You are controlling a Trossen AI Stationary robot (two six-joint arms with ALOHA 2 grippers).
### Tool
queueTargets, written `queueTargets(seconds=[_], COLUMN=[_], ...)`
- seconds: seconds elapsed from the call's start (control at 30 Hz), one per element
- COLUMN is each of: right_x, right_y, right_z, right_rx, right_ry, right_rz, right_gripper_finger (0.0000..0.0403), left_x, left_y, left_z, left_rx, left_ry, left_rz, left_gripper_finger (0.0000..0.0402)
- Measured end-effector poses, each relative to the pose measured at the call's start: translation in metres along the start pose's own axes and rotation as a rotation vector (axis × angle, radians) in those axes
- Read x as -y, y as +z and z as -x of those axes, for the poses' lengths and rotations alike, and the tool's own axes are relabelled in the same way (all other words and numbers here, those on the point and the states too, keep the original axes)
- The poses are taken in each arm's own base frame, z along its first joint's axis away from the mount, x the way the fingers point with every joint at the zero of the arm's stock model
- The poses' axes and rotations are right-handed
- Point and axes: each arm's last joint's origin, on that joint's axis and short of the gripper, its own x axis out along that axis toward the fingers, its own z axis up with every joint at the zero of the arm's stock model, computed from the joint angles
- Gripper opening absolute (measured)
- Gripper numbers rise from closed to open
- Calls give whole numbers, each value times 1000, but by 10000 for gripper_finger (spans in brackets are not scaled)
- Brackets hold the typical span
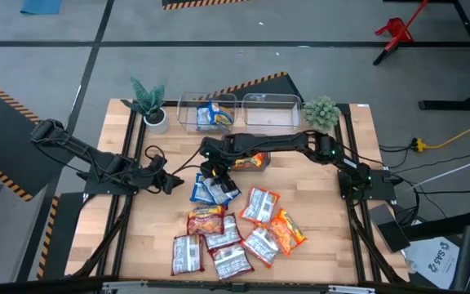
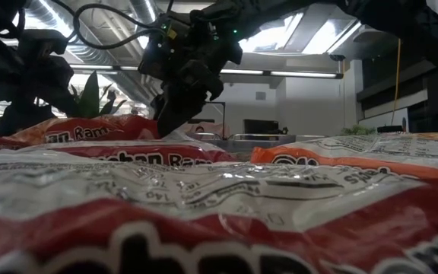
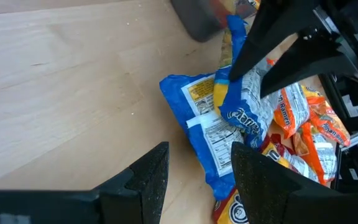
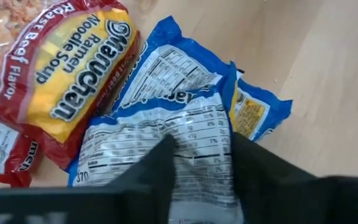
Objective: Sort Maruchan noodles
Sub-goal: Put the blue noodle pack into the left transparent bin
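Noodles: the Maruchan noodles are flat, crinkly plastic packets heaped at the middle and near edge of the wooden table point(image 1: 161, 237), with a blue-and-white packet point(image 4: 191, 149) at the far edge of the heap under the right arm.
Right gripper: the right gripper point(image 1: 215, 174) is down on the blue packets, its dark fingers pinching the upper blue-and-white packet, one edge of which is pulled up in the left wrist view.
Left gripper: the left gripper point(image 3: 194, 177) waits just beside the heap on its own side, fingers spread apart, holding nothing.
Risk, double pick: a second blue-and-white packet point(image 4: 257, 112) lies directly under the pinched one; my judgement is that it could drag along or slide off as the top one rises.
Risk, slip: the pinch looks to be on slack wrapper, so the slick film may pull free.
Risk, neighbour: the red-and-yellow beef-flavour packet point(image 4: 67, 74) touches the blue pair and may be shoved.
Count, table: about ten packets, roughly two or three blue, the rest red, orange or red-white; overlaps prevent an exact count.
Count, bins: three plastic bins point(image 1: 269, 112); one holds a blue packet, one looks bare, and one under the right arm holds an orange packet.
Count, plants: two small potted plants point(image 1: 148, 102).
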Motion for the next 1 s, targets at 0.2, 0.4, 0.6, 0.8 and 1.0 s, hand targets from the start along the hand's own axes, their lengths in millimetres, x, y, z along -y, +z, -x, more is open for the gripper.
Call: queueTargets(seconds=[0.2,0.4,0.6,0.8,1.0], right_x=[0,2,5,17,52], right_y=[0,12,38,58,42], right_z=[1,15,46,82,111], right_rx=[-7,-25,37,143,178], right_ry=[-9,-51,-117,-216,-335], right_rz=[-1,-24,-9,-37,-121], right_gripper_finger=[35,7,2,0,0], left_x=[0,0,0,0,-1], left_y=[0,0,0,0,0], left_z=[0,0,0,0,0], left_rx=[0,0,-1,-1,-2], left_ry=[0,0,1,1,6], left_rz=[0,-1,-1,-1,-4], left_gripper_finger=[167,167,167,167,167])
